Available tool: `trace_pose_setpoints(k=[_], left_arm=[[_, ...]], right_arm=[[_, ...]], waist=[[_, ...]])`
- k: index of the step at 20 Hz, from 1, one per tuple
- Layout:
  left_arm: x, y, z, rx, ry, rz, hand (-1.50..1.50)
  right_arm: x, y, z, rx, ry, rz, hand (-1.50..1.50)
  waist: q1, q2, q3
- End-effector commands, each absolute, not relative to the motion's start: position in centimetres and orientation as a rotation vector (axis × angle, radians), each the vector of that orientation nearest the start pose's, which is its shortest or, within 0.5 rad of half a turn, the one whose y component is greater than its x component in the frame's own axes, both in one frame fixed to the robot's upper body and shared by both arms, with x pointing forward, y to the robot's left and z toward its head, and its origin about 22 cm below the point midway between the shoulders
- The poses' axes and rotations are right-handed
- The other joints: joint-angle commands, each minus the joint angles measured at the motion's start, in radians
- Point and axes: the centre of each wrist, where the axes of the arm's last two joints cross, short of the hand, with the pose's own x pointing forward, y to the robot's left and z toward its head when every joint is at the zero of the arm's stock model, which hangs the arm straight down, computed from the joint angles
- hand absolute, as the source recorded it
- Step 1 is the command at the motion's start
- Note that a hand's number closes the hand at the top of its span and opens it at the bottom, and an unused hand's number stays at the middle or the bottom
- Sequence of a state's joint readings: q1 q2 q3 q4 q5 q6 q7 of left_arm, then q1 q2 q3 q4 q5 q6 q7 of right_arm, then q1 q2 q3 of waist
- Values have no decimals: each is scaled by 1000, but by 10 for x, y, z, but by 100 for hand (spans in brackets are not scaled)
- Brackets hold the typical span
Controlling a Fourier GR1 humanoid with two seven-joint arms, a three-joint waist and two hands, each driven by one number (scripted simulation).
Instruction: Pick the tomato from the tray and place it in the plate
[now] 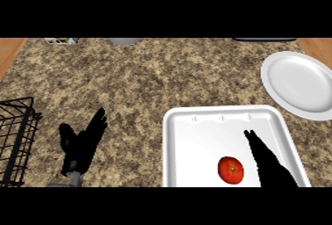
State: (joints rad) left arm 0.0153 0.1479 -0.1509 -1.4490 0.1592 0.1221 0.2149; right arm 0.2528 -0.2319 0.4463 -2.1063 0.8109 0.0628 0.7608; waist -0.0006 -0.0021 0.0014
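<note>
The white tray point(224, 127) lies on the speckled stone counter point(149, 74) in front of me, toward my right side, with its near end running out of view at the bottom. It holds one thing: the red tomato point(231, 170), sitting on the tray floor in the near half, about on the tray's middle line. The far half of the tray is bare white.

My right hand point(267, 160) reaches in over the tray from the lower edge, fingers straight and held together, pointing away from me. It is just to the right of the tomato. The side of the hand does not touch it. Nothing is gripped.

The white plate point(299, 83) sits beyond the tray's far right corner, near the counter's right edge, and has nothing on it. Its rim comes close to the tray's corner, and I cannot tell whether the two touch.

My left hand point(83, 140) is on the left side over bare counter, fingers straight and relaxed, thumb spread to the side, holding nothing. Further left, a black wire basket point(16, 145) stands at the edge of view; what is inside it I cannot see.
</note>
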Motion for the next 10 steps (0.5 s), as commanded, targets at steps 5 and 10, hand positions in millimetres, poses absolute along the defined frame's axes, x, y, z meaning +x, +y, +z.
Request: trace_pose_setpoints(k=[5, 10], left_arm=[[212, 241, -31, 2, -1188, -9, 0], [240, 233, -40, 2, -1176, 9, 0]], right_arm=[[153, -195, 61, -811, -1012, 736, -150], [182, -171, 36, -819, -996, 751, -150]], waist=[[1, 0, -1], [0, 3, -1]])
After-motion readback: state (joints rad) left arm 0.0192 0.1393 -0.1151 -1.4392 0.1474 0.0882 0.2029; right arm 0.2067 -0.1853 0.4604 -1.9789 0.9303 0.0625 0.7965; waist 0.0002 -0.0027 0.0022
